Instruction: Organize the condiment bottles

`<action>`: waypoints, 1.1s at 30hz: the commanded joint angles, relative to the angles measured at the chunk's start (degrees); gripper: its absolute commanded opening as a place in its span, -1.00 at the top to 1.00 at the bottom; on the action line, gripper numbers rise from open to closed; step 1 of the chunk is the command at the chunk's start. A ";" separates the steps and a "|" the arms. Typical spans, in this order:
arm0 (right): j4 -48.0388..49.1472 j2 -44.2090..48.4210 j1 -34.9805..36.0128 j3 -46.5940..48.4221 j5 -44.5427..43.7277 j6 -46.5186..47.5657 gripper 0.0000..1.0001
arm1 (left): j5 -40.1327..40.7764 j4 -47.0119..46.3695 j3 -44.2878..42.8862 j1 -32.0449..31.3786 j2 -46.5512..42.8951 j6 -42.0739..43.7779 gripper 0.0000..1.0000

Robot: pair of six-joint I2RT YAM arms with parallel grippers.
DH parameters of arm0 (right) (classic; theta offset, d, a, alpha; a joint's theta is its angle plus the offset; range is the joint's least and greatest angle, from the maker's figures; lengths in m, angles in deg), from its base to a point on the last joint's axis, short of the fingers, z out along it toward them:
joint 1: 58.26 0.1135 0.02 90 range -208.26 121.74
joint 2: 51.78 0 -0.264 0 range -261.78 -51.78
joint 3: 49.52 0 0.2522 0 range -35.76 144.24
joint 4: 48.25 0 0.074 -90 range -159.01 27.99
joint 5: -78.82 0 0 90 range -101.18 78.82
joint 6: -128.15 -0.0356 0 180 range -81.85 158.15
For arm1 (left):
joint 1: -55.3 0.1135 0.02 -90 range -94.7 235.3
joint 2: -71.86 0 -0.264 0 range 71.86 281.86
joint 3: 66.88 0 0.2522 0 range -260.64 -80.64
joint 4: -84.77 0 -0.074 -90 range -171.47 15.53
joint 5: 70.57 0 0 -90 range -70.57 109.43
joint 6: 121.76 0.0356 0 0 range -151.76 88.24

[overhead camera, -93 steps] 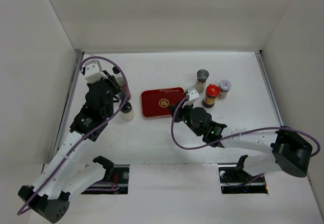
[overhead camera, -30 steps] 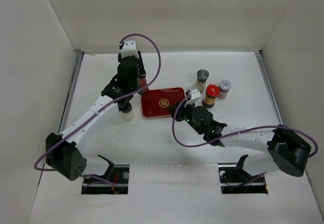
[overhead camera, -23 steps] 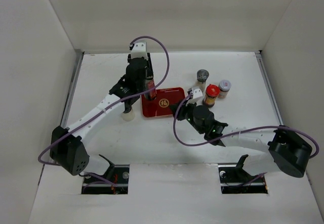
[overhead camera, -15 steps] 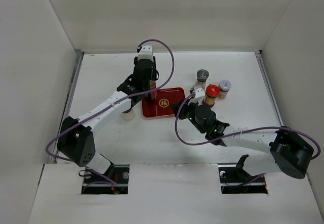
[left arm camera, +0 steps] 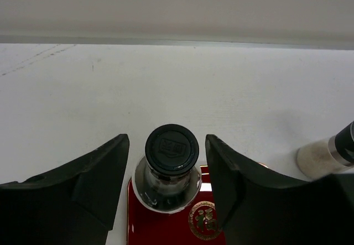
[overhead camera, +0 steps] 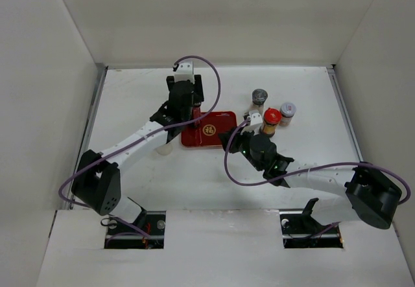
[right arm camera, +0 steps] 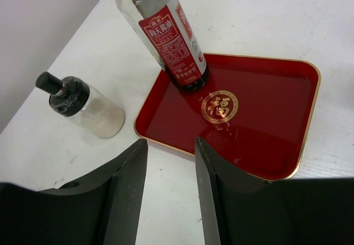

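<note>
Red lacquer with a thin gold rim, the tray (right arm camera: 307, 124) lies flat near the middle of the white table (overhead camera: 130, 99). The tall black-capped bottle (right arm camera: 166, 35) stands upright inside its far-left corner, base close to the rim on two sides. Over that bottle hangs the left gripper (left arm camera: 166, 141) with its jaws apart: in the left wrist view each dark finger (left arm camera: 102, 170) flanks the black cap with a sliver of space on either side, so nothing is clamped. Well above the table at the tray's near edge hovers the right gripper (right arm camera: 171, 141), jaws likewise parted, with only tray rim and table showing between them. Open tray floor stretches from the bottle across the gold emblem (right arm camera: 219, 106) to the right-hand and near rims. Left of the tray, a whitish shaker (right arm camera: 88, 109) with a dark cap sits on the table, parted from the rim by a strip of white; from above it is partly covered by the left arm (overhead camera: 130, 141). Near the tray's right edge stand three more: a grey-capped shaker (overhead camera: 259, 99) farthest back, then the red-capped orange bottle (overhead camera: 270, 121) and the small jar (overhead camera: 287, 113) close side by side. Broad white table runs from the tray back to the rear wall (overhead camera: 214, 21).
</note>
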 commanded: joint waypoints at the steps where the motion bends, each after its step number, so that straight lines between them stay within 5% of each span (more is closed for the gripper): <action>1: 3.05 -0.25 -0.66 0.01 -0.32 -0.69 0.07 | 0.15 -4.75 0.99 -0.39 -4.12 -0.27 -0.15; 11: 2.87 0.18 -1.01 0.01 -0.32 -0.78 0.04 | 2.17 -1.15 7.57 -1.97 -17.55 -2.29 -0.29; 15: 2.61 0.19 -1.80 -0.26 -0.32 -1.65 0.01 | 0.95 9.02 13.81 0.22 -25.73 -8.43 -0.31; 23: 3.58 -0.43 -1.80 -0.34 0.47 -2.71 -0.52 | -3.01 21.98 26.47 3.13 -36.11 -16.53 -0.43; 33: 4.37 -0.17 -2.33 -0.78 1.62 -2.89 -0.61 | -0.12 16.44 30.53 4.53 -29.63 -16.97 -0.49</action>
